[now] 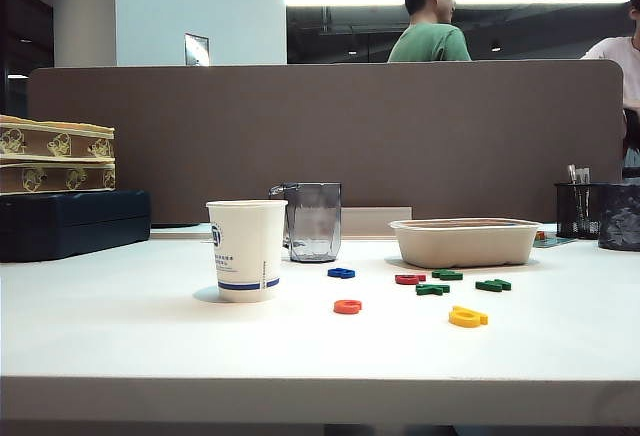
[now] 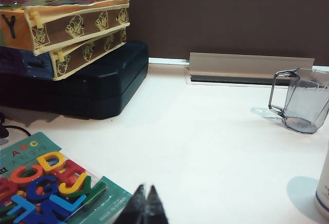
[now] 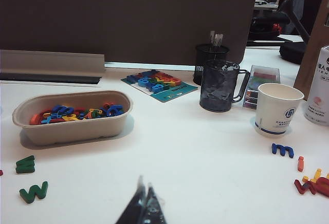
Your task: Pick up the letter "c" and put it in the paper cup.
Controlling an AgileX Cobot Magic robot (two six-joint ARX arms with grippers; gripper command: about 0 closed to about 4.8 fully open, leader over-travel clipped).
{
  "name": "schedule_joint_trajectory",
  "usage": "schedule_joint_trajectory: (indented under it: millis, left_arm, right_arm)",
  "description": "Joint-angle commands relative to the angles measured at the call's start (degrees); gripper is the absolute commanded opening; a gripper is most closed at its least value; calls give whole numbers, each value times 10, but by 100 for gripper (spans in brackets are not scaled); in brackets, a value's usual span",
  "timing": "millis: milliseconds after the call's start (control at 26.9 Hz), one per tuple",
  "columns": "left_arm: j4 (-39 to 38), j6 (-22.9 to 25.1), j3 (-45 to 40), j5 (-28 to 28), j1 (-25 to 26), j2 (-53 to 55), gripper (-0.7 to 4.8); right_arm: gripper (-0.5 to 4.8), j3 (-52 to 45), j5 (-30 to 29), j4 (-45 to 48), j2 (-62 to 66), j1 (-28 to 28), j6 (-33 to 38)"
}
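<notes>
The letter "c" lies untouched on my counter, just right of the paper cup, so picking and dropping both remain. Going left to right, I see the cup's matte white wall with a blue band, then the flat, glossy orange-red ring. My left gripper and right gripper sit clenched and empty, well short of it.

- A grey translucent plastic cup is set behind the scattered letters.
- A beige tray is placed right of it.
- A yellow letter is laid nearest the front edge.
</notes>
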Motion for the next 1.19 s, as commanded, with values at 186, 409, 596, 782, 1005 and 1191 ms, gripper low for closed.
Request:
schedule_joint_trajectory:
  millis: [186, 409, 596, 782, 1005, 1191]
  left_arm:
    - [6, -5, 2, 3, 0, 0, -6]
    - [10, -41, 3, 4, 0, 0, -6]
    - [10, -40, 14, 22, -2, 0, -5]
    - [7, -36, 41, 30, -2, 0, -3]
    - [5, -10, 55, 76, -2, 0, 30]
    - [-2, -5, 60, 97, -2, 0, 30]
  right_arm:
    - [-4, 2, 2, 10, -4, 1, 3]
    - [-4, 2, 1, 20, -4, 1, 69]
    - [-4, 7, -3, 27, -4, 1, 135]
    - [-4, 14, -30, 27, -3, 1, 144]
    - [-4, 26, -42, 16, -2, 1, 145]
    - [-3, 56, -41, -27, -1, 1, 162]
